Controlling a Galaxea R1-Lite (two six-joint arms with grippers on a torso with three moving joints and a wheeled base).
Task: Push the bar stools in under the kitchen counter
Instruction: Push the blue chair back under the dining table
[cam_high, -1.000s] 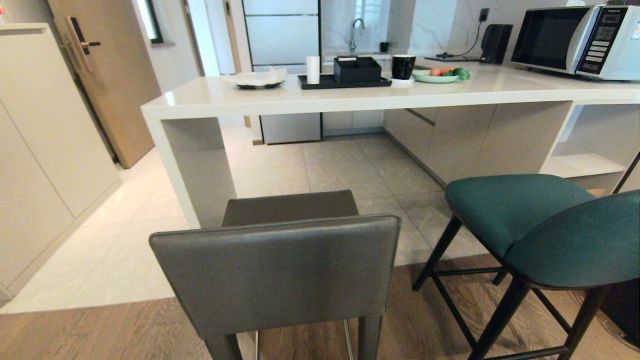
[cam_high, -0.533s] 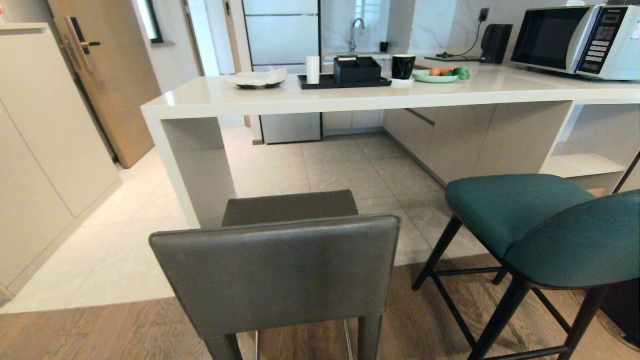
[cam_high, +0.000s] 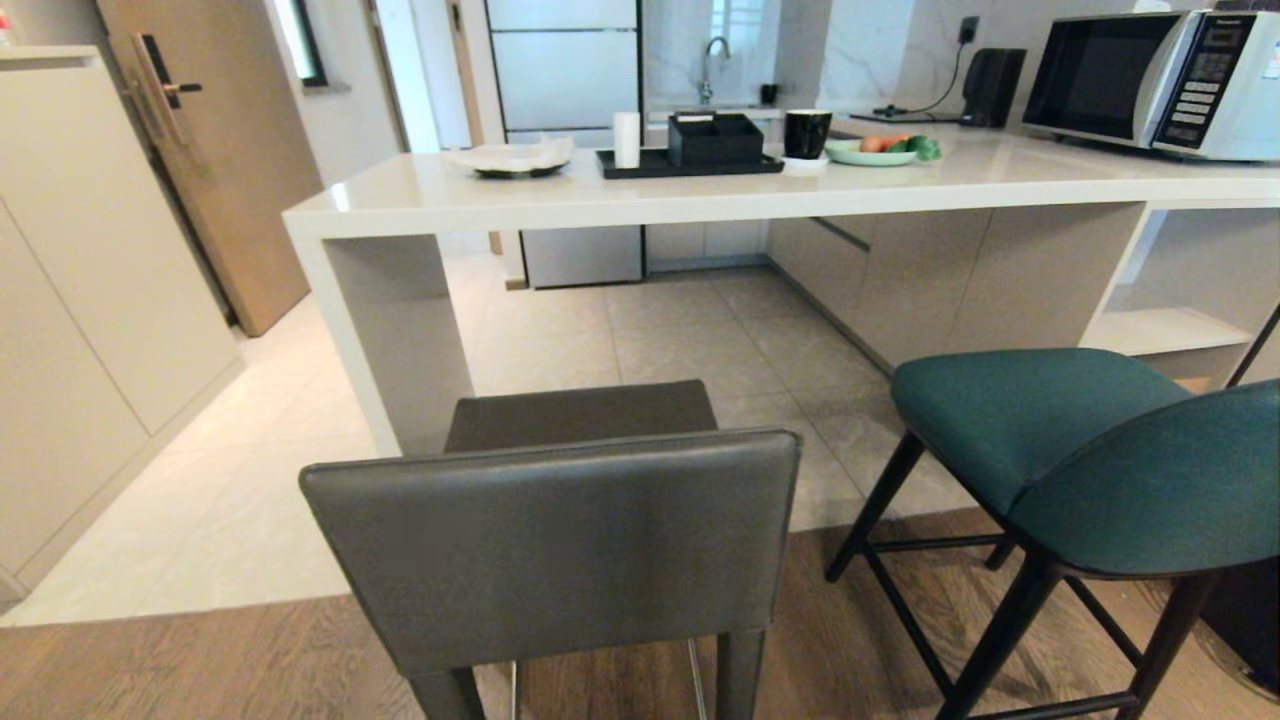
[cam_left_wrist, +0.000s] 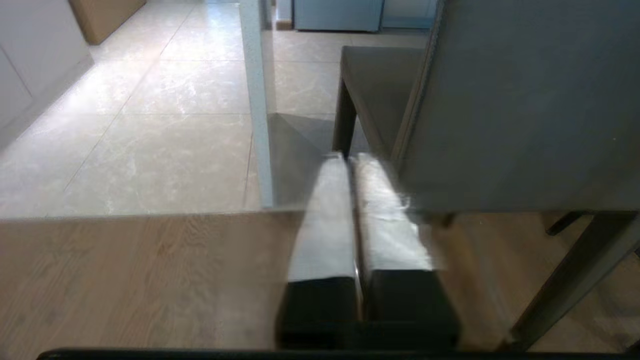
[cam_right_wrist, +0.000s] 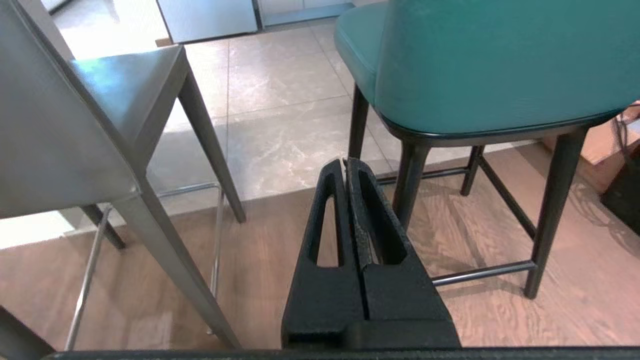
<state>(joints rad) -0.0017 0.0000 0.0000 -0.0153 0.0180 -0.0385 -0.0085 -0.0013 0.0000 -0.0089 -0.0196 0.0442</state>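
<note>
The grey bar stool stands right in front of me, its square back toward me and its seat short of the white kitchen counter. To its right stands the teal bar stool on thin black legs, also out from the counter. Neither arm shows in the head view. My left gripper hangs low, shut and empty, just left of the grey stool's back. Over the wood floor between the two stools my right gripper is shut on nothing, with the teal stool ahead and the grey one beside it.
On the counter sit a microwave, a black tray with a box, a black cup, a plate of fruit and a white dish. Tiled floor lies under the counter, wood floor nearer. A cabinet stands on the left.
</note>
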